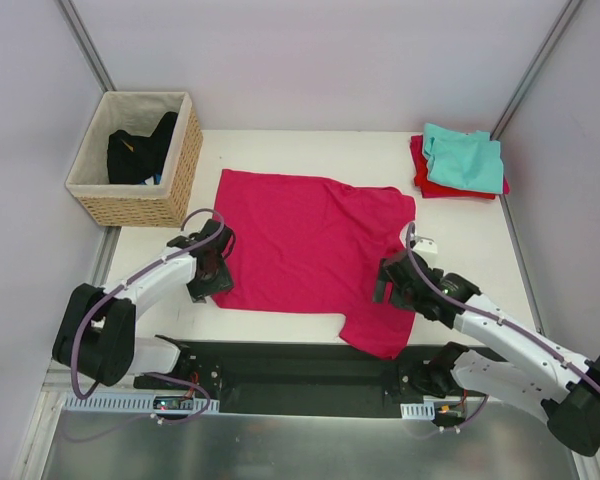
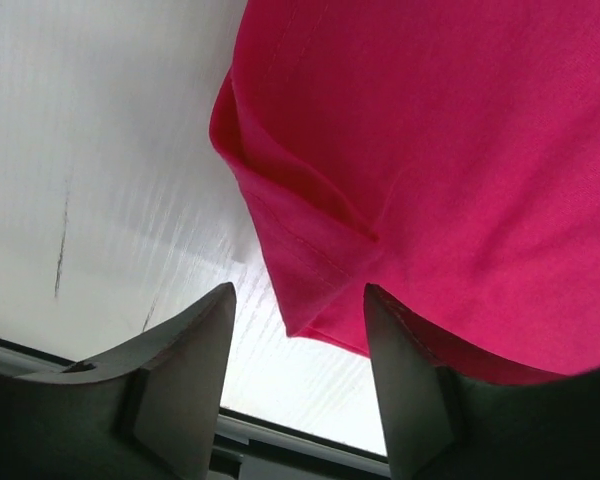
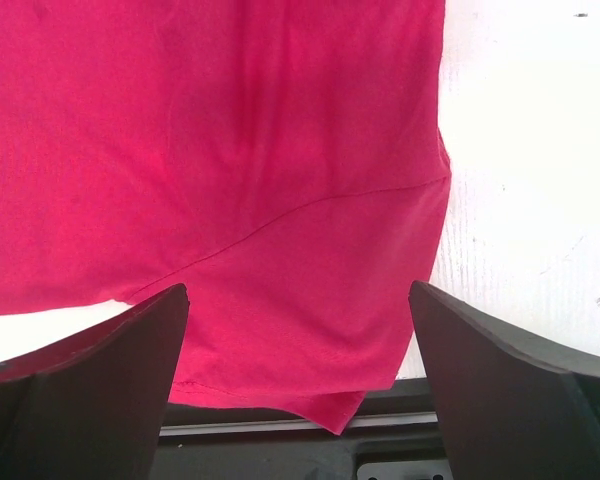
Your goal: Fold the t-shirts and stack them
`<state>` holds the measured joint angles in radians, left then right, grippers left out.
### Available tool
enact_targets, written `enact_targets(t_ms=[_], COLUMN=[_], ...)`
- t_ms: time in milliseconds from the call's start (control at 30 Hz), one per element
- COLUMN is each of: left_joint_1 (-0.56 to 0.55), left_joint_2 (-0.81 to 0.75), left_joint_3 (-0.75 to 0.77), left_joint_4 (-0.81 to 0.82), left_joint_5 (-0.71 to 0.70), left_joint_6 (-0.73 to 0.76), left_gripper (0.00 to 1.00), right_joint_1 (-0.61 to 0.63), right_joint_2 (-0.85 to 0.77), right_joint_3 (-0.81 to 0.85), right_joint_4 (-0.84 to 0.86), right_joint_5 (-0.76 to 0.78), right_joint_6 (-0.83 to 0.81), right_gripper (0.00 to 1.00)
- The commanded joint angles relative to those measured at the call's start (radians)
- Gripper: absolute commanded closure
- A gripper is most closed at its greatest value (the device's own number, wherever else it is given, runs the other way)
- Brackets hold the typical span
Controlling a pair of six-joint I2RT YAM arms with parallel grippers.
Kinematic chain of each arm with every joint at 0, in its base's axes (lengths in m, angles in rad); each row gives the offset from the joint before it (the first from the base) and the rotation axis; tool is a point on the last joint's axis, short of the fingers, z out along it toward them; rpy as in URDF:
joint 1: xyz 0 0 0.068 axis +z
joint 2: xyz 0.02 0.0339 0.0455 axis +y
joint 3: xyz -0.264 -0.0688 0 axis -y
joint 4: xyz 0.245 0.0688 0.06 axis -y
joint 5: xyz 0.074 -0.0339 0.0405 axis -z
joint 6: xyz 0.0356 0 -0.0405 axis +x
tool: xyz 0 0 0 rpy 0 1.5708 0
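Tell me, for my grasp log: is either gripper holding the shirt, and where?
Nothing yet. The left gripper straddles a corner of the pink t-shirt, jaws apart; the right gripper hangs open over its sleeve.

Basket (image 1: 140, 190) blocks far left; table (image 1: 460, 235) seemingly free beside folded stack (image 1: 462, 165).
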<state>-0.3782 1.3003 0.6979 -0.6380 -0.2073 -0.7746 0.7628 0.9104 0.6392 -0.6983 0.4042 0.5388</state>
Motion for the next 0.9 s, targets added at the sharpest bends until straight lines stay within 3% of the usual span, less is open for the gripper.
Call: enact_targets(t_ms=[0,100,200,233,533,867], left_joint_1=[0.013,0.022,0.030,0.032,0.032,0.032], left_joint_2=[0.043,0.066,0.076,0.077,0.042,0.019], left_joint_3=[0.035,0.040,0.038,0.038,0.035,0.040], left_joint_4=[0.017,0.024,0.027,0.026,0.029,0.029], left_joint_5=[-0.034,-0.038,-0.046,-0.043,-0.044,-0.044], left_joint_6=[-0.011,-0.011,-0.014,-0.014,-0.012,-0.005], left_gripper=[0.53,0.66,0.98,1.00,1.00,1.00], right_joint_1=[0.004,0.004,0.004,0.003,0.032,0.203], right_joint_2=[-0.044,-0.064,-0.082,-0.084,-0.071,-0.079], right_joint_3=[-0.013,-0.022,-0.035,-0.038,-0.059,-0.090], right_joint_4=[-0.046,-0.058,-0.070,-0.072,-0.130,-0.269], right_joint_5=[0.010,0.008,0.001,-0.004,-0.140,-0.160], right_joint_6=[0.012,0.012,0.015,0.016,0.006,0.140], right_gripper=[0.04,0.04,0.04,0.04,0.04,0.03])
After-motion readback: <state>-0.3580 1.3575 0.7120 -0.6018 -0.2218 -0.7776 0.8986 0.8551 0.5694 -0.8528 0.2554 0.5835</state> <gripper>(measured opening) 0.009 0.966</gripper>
